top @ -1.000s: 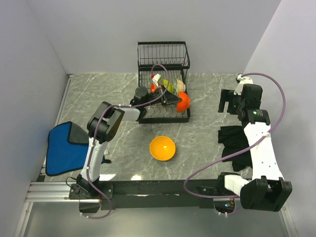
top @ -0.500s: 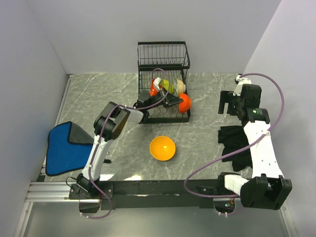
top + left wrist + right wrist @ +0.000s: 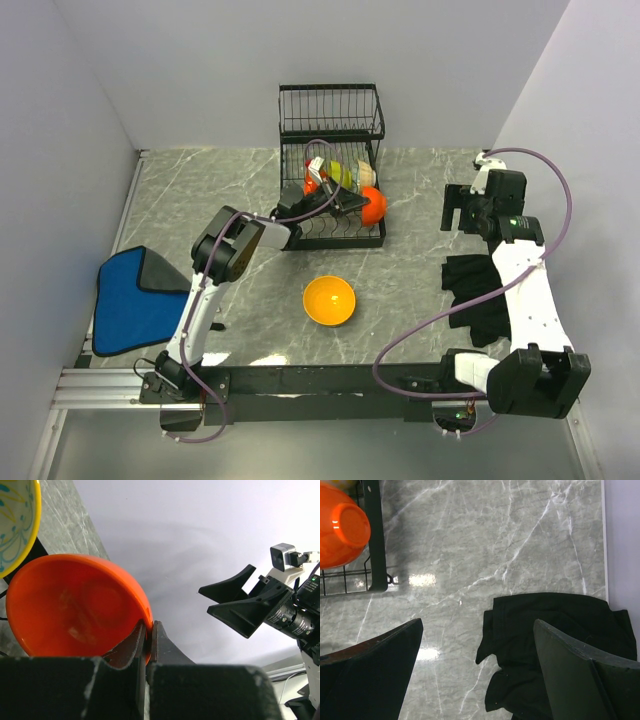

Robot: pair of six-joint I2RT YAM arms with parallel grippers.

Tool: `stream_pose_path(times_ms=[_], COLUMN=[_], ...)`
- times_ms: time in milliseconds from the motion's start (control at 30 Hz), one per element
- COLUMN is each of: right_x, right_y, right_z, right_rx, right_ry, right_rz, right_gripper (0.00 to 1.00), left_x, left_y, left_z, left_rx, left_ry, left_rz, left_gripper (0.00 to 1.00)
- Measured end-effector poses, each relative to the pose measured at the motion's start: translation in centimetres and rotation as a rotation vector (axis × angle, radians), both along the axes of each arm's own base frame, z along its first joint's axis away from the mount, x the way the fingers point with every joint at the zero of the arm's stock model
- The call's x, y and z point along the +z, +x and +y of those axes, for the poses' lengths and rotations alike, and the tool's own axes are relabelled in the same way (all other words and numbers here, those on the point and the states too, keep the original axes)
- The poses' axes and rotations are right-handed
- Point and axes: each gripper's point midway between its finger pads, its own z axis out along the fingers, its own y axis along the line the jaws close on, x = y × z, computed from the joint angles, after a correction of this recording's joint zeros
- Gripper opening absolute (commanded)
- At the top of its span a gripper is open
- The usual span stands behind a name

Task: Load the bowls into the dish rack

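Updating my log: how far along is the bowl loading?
Done: a green bowl and others stand in the rack. In hand: the left gripper pinches a red-orange bowl by its rim at the rack's right end. Left: the orange bowl on the table. The right gripper is open, empty.

Red-orange bowl glossy, smooth; rack blk wire; tabletop marble-look w/ sheen; black cloth matt.

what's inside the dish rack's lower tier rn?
The dish rack holds four visible bowls: red-orange bowl at the right end, left gripper shut on its rim; lime green bowl, cream bowl, second red-orange bowl further left. The arm and cable cover the rest.
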Motion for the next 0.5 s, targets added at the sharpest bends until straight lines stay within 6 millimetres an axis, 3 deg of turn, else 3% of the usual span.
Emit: stream_pose_path(times_ms=[500], right_x=[-0.3], right_y=[0.3], right_z=[0.1], right_rx=[0.005], right_ry=[0.006], right_rz=[0.006], right_gripper=[1.0], left_x=[-1.3], left_y=[-0.1], left_z=[1.2], left_rx=[-0.018], left_ry=[0.024], left_rz=[0.022], left_gripper=[0.01])
